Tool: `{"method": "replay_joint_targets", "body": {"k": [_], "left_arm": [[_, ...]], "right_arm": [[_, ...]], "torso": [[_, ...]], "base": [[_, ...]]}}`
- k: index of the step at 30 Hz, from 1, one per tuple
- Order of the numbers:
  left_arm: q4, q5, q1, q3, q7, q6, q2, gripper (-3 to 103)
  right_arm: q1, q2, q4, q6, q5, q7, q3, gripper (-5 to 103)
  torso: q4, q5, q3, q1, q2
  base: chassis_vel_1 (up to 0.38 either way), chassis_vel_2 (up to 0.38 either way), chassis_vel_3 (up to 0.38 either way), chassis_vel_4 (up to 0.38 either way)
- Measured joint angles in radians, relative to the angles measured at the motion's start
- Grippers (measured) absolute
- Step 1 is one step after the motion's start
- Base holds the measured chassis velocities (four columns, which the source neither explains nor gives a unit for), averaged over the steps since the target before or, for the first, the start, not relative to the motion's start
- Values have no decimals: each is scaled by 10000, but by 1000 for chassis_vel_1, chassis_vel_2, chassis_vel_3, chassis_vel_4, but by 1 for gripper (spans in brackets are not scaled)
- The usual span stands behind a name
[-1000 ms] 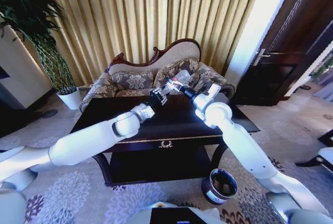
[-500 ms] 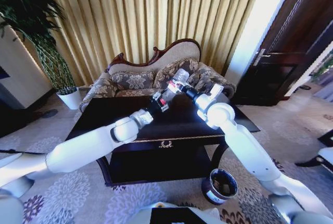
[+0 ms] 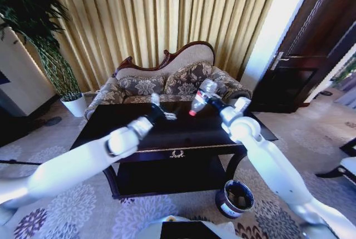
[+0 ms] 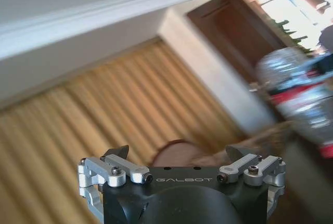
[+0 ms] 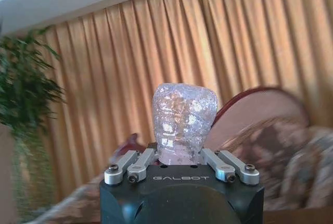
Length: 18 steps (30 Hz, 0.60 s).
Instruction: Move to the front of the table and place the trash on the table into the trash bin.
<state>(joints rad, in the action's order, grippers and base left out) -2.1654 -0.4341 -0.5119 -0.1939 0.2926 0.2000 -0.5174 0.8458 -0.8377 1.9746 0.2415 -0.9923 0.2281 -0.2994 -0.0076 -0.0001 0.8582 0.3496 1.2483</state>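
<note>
While clamped in right end effector (image 3: 207, 99), bottle (image 3: 200, 96) tilts cap-down above table (image 3: 111, 118), left end effector (image 3: 158, 107) open.

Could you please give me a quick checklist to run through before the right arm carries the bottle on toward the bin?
1. Bottle held: ok. The right claw is shut on the clear bottle, base poking out past the fingers.
2. Bottle off the table: ok. It hangs above the far edge of the table, red cap end tilted down.
3. Left claw free: ok. The left claw is open, holds nothing, and sits apart from the bottle.
4. Trash bin in place: ok. The trash bin stands upright on the carpet by the table's front right leg.
5. Bin has room: cannot tell; its inside is dark.
</note>
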Motion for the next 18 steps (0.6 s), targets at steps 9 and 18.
{"method": "replay_joint_targets", "body": {"k": [9,18], "left_arm": [[-1081,-1682,-4637,5112,2427,227,431,100],[-1363,-3730,-7509,8843,3018,1400,-671,100]], "right_arm": [[2294,1384,1456,-75,1117,842,-1399,25],[4587,1430,2566,-49,1159,1332,-3358,25]], "torso": [[-4,-1,-2,-2,3],[3,-5,-1,-1,2]], "base": [[0,0,0,0],[0,0,0,0]]}}
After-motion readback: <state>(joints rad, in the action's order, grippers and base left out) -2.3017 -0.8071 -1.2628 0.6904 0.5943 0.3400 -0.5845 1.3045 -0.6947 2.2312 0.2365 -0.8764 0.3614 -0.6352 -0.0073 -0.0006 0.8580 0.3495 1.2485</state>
